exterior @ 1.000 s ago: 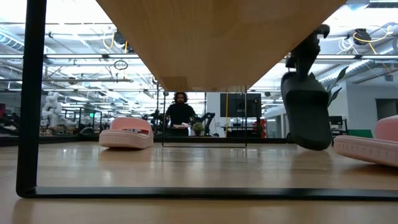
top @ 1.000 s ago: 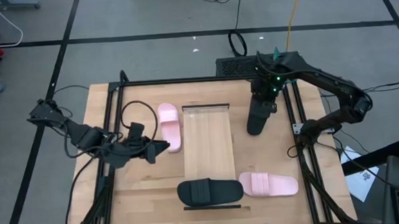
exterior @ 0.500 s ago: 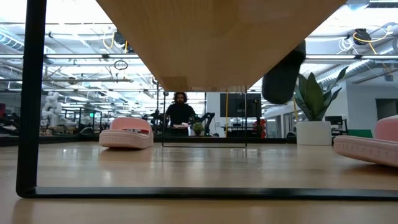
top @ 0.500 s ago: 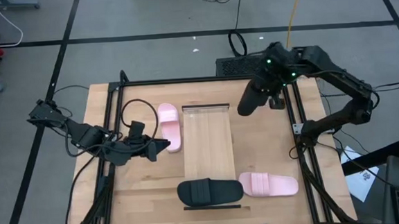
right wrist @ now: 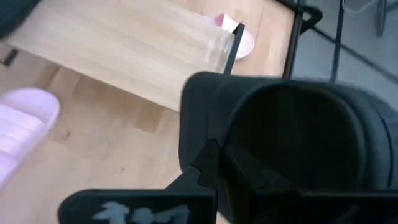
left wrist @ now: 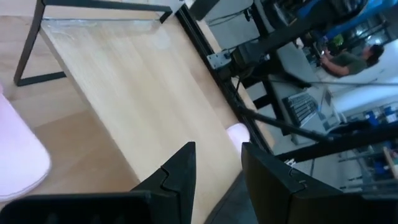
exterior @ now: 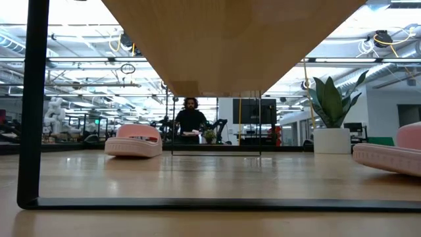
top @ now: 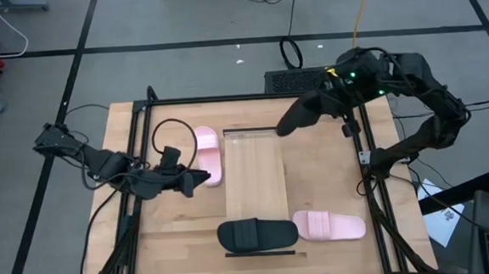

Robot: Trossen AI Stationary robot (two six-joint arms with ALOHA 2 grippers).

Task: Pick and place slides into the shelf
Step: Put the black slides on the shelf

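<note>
My right gripper (top: pixel 329 98) is shut on a black slide (top: pixel 298 114), held high over the far right of the table, next to the shelf's far end. The shelf (top: pixel 254 175) of pale slats lies down the table's middle. A second black slide (top: pixel 257 234) lies across its near end. One pink slide (top: pixel 208 154) rests sole-down left of the shelf; another (top: pixel 329 225) lies near the table's near right. My left gripper (top: pixel 203 179) stands open just beside the near end of the left pink slide (left wrist: pixel 18 155), with nothing between its fingers (left wrist: pixel 186 165). My right gripper pinches the black slide at the end nearest the wrist (right wrist: pixel 214 146); the fingers (right wrist: pixel 208 168) themselves cover the exact spot. They come at it slanting down from the far right. The slide is lifted clear and sticks out tilted toward the table's left.
Black frame rails (top: pixel 360 147) run along the table's sides and far edge. Cables (top: pixel 163 133) loop by the left arm. In the low view a person (exterior: pixel 191 118) and a potted plant (exterior: pixel 332 105) stand beyond the table.
My right gripper has risen and drawn toward the far edge, rolling as it went. The black slide, which hung down just above the table, has swung up until it points toward the table's left, and it has left the low view.
</note>
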